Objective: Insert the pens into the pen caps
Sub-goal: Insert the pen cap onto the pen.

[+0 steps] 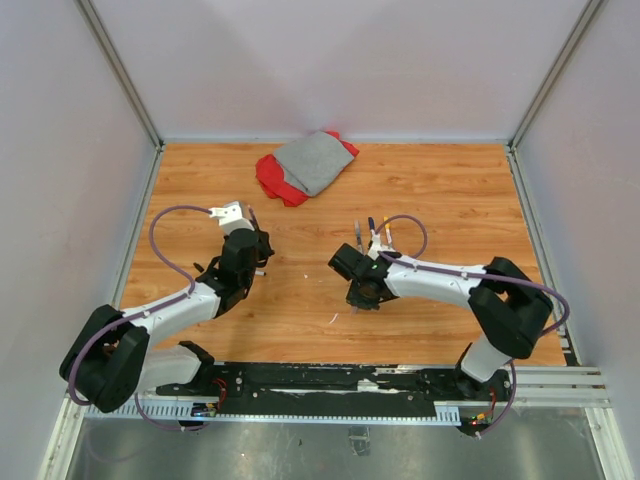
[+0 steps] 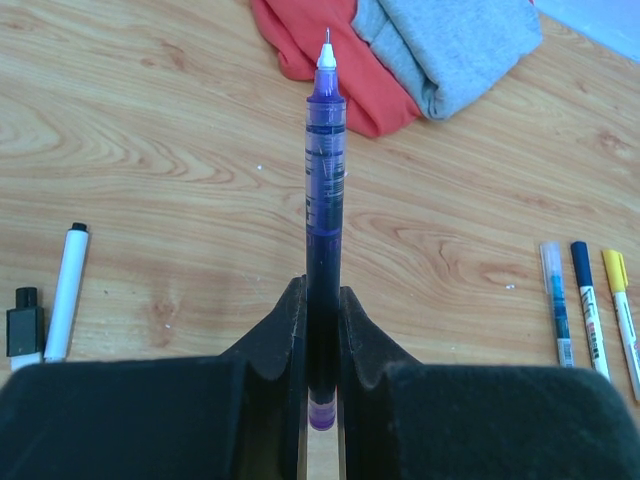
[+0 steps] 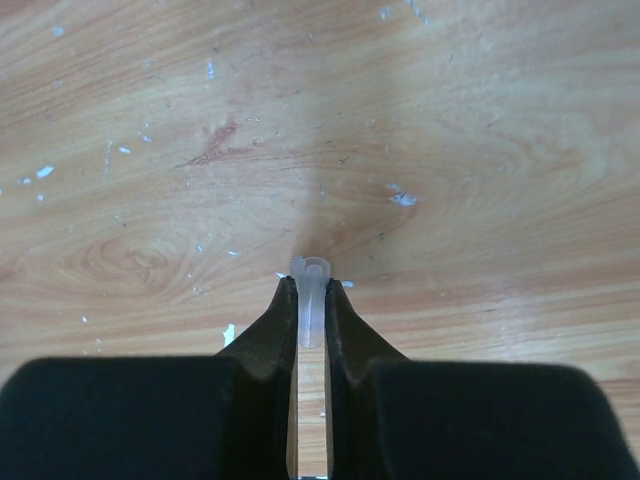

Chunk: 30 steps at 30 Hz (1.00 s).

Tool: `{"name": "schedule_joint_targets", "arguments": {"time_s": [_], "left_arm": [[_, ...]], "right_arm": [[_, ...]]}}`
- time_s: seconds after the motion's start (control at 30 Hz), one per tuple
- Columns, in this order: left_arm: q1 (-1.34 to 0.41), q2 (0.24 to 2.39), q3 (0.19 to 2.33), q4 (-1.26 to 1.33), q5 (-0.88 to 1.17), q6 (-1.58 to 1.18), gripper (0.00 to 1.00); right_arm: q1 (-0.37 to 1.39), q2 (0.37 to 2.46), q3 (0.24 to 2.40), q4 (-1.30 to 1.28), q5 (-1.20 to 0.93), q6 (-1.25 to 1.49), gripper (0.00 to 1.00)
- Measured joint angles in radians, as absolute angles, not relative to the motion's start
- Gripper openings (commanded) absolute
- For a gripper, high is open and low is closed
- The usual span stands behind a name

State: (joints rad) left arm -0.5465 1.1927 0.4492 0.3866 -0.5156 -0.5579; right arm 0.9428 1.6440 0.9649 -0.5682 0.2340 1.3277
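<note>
The left claw (image 2: 322, 292) is clamped on a purple pen (image 2: 325, 170), whose tip sticks straight out ahead of it. The right claw (image 3: 312, 288) pinches a clear cap (image 3: 311, 270), its mouth poking past the fingertips, close over the table (image 3: 450, 150).

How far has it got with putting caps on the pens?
Done: nothing I can confirm. In hand: the left gripper holds an uncapped purple pen, the right gripper pinches a clear cap, not yet joined. Left: joining them, then perhaps the white pen and three pens lying on the table, whose caps I cannot judge.
</note>
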Motion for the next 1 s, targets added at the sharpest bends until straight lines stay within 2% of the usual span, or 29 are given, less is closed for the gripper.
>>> {"name": "schedule_joint_targets", "arguments": {"time_s": [0.3, 0.53, 0.73, 1.0], "left_arm": [[-0.546, 1.198, 0.449, 0.445, -0.414, -0.516, 0.0], [-0.546, 1.203, 0.449, 0.479, -0.346, -0.49, 0.01], [-0.572, 1.199, 0.448, 0.493, -0.352, -0.472, 0.01], [-0.746, 1.206, 0.471, 0.501, -0.454, -0.443, 0.01]], "right_arm": [[0.942, 1.383, 0.753, -0.29, 0.256, 0.924, 0.01], [0.941, 1.362, 0.739, -0.21, 0.187, 0.632, 0.01], [0.93, 1.379, 0.749, -0.212, 0.147, 0.498, 0.01], [0.846, 1.31, 0.725, -0.204, 0.06, 0.439, 0.01]]}}
